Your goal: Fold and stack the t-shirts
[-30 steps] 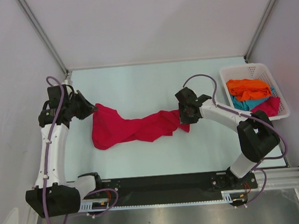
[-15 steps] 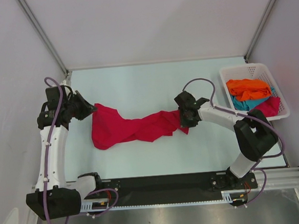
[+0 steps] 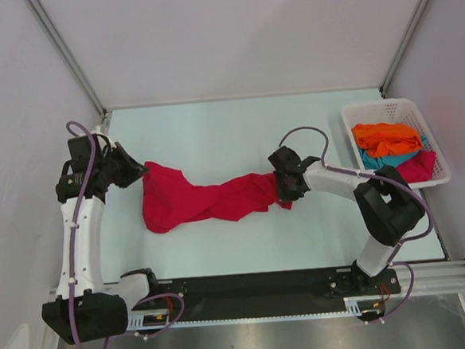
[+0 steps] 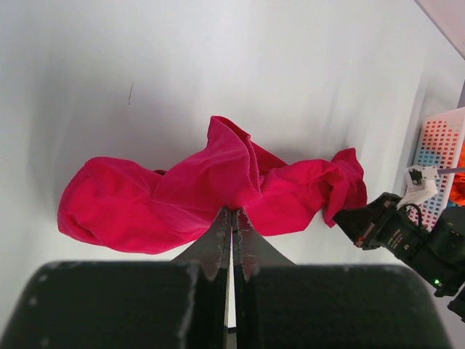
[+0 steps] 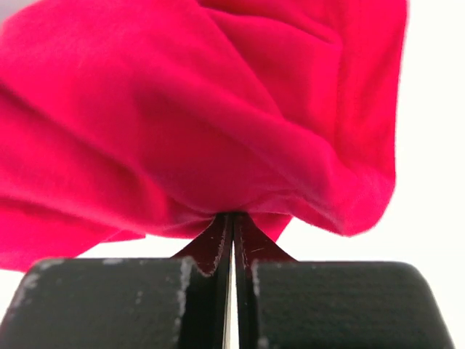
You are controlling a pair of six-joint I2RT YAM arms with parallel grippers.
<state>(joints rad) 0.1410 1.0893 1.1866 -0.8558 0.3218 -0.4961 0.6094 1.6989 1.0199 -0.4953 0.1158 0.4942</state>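
A crimson red t-shirt [image 3: 210,198] lies twisted and bunched across the middle of the table. My left gripper [image 3: 142,171] is shut on its left end; in the left wrist view the gripper [image 4: 232,212] pinches a fold of the red t-shirt [image 4: 211,182]. My right gripper [image 3: 283,188] is shut on the shirt's right end, and in the right wrist view the gripper [image 5: 232,216] bites into the red t-shirt [image 5: 189,123]. An orange t-shirt [image 3: 386,138], a teal t-shirt [image 3: 378,161] and another red t-shirt [image 3: 419,165] sit in the basket.
The white slatted basket [image 3: 394,109] stands at the table's right edge, close behind my right arm's elbow [image 3: 387,212]. White walls enclose the table on three sides. The black base rail [image 3: 256,289] runs along the near edge.
My right gripper has come down a little onto the shirt's right end and shut on it. The left gripper has kept its hold and hardly moved.
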